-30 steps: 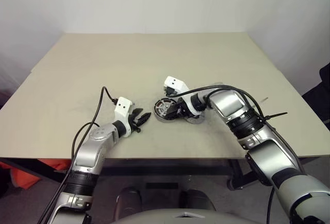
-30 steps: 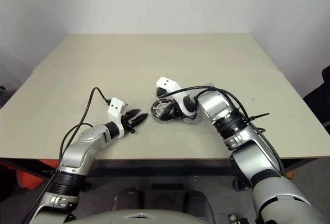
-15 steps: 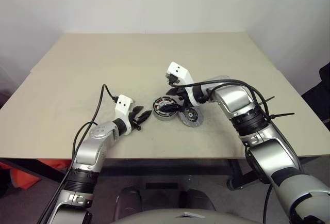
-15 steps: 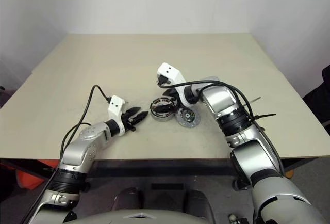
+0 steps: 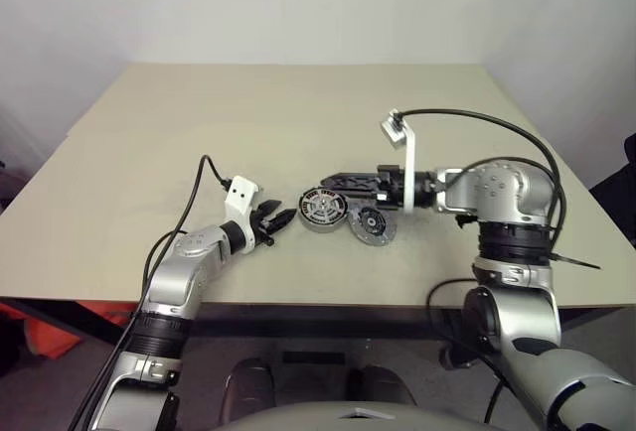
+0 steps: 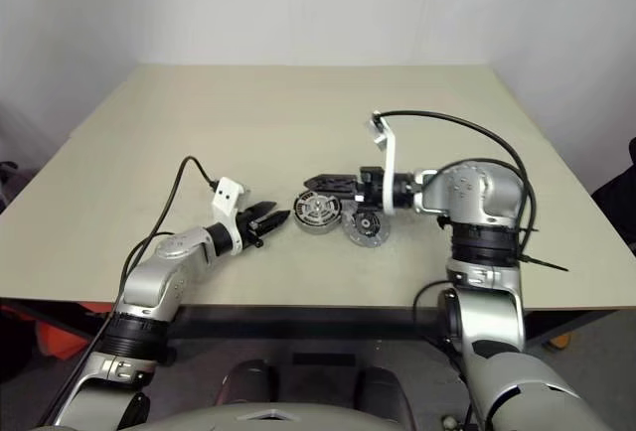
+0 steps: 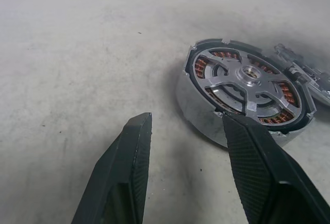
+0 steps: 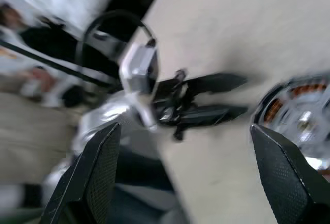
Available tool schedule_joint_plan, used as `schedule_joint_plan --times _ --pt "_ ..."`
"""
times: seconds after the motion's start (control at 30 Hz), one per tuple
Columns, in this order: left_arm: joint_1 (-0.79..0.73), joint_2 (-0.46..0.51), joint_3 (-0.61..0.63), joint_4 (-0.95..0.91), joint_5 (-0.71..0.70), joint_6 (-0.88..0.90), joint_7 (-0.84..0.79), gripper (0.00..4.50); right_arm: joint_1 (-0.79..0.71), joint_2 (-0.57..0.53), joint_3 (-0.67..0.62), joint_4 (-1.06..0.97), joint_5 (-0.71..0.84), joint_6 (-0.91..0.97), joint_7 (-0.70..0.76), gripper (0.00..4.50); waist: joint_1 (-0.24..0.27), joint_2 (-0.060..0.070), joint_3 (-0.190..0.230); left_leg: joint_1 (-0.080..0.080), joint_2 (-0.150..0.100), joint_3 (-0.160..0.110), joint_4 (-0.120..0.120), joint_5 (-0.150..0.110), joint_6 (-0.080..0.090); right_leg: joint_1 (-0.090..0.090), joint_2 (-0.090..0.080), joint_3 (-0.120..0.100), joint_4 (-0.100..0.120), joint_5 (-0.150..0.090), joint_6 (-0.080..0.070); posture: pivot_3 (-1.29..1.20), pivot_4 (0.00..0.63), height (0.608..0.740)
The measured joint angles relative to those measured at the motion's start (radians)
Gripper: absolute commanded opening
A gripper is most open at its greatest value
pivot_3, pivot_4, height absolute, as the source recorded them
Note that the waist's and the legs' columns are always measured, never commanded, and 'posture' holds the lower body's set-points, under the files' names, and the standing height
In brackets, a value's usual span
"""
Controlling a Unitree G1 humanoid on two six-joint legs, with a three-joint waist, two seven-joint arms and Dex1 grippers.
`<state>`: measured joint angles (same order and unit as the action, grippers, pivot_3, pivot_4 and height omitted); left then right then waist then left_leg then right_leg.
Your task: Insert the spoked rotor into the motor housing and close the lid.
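Your right end effector (image 5: pixel 336 182) hangs above the worktop (image 5: pixel 199 123) with its two black fingers spread wide and nothing between them, pointing across toward your left, just above and behind the motor housing (image 5: pixel 322 208). Your left end effector (image 5: pixel 281 219) sits low over the worktop with its fingers partly apart and empty, its tips aimed at the motor housing and close to its near side; in the left wrist view one finger (image 7: pixel 252 172) overlaps the housing's rim, though you cannot tell whether it touches. The spoked rotor (image 7: pixel 247 77) lies seated inside the motor housing, its silver spokes flat across the ring of copper-brown windings. The lid (image 5: pixel 371 223) lies flat on the worktop just to the right of the housing, almost touching it, and is not on the housing. In the right wrist view your left end effector (image 8: pixel 242 95) appears beside the housing's edge (image 8: pixel 296 115).
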<state>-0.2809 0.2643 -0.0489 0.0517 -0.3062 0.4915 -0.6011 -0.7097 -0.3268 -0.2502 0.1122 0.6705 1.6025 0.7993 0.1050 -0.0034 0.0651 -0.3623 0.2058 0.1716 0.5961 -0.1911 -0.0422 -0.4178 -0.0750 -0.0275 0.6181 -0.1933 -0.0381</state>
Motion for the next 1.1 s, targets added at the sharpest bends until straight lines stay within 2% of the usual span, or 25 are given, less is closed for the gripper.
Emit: schedule_joint_plan --times 0.17,0.23,0.47,0.8,0.9,1.1 --pt "-0.008 0.002 -0.003 0.017 0.001 0.000 -0.006 2.30 0.136 -0.126 0.073 0.011 0.200 0.008 -0.067 4.49 0.003 0.001 0.000 0.001 0.000 0.000 0.000 0.000 0.000 0.000 0.000 0.000 0.000 0.000 0.000 0.00 0.000 0.740" --pt "-0.011 0.001 -0.004 0.017 0.001 0.000 -0.006 2.30 0.178 -0.154 0.114 -0.006 0.236 0.008 -0.103 4.49 0.002 0.001 0.000 0.002 0.000 0.000 0.000 0.000 -0.001 0.001 0.000 0.000 0.000 -0.004 0.006 0.00 0.000 0.740" --pt "-0.010 0.004 -0.007 0.017 0.001 0.001 -0.006 2.30 0.215 -0.151 0.168 -0.016 0.199 0.001 -0.183 4.49 0.000 0.001 -0.001 0.002 0.000 0.000 0.000 0.001 -0.001 0.002 0.000 0.000 0.000 -0.004 0.008 0.00 0.000 0.740" --pt "-0.010 0.012 -0.008 0.017 0.002 0.001 -0.005 2.30 0.160 -0.129 0.185 0.074 0.127 -0.086 -0.190 4.49 -0.003 0.001 -0.001 0.006 0.000 0.000 0.000 0.001 -0.001 0.006 0.000 0.000 -0.001 -0.005 0.008 0.00 0.000 0.740" --pt "-0.010 0.012 -0.008 0.017 0.003 0.001 -0.005 2.30 0.143 -0.129 0.195 0.102 0.096 -0.129 -0.192 4.49 -0.005 0.001 -0.001 0.013 0.000 0.000 -0.001 0.001 -0.001 0.013 0.000 -0.002 -0.006 -0.005 0.009 0.00 0.000 0.740" --pt "-0.010 0.012 -0.018 0.017 0.005 0.000 -0.005 2.30 0.127 -0.132 0.213 0.127 0.056 -0.194 -0.188 4.49 -0.006 0.001 -0.001 0.012 0.000 0.000 -0.001 0.001 -0.001 0.015 -0.002 -0.003 -0.013 -0.005 0.010 0.00 0.000 0.740"
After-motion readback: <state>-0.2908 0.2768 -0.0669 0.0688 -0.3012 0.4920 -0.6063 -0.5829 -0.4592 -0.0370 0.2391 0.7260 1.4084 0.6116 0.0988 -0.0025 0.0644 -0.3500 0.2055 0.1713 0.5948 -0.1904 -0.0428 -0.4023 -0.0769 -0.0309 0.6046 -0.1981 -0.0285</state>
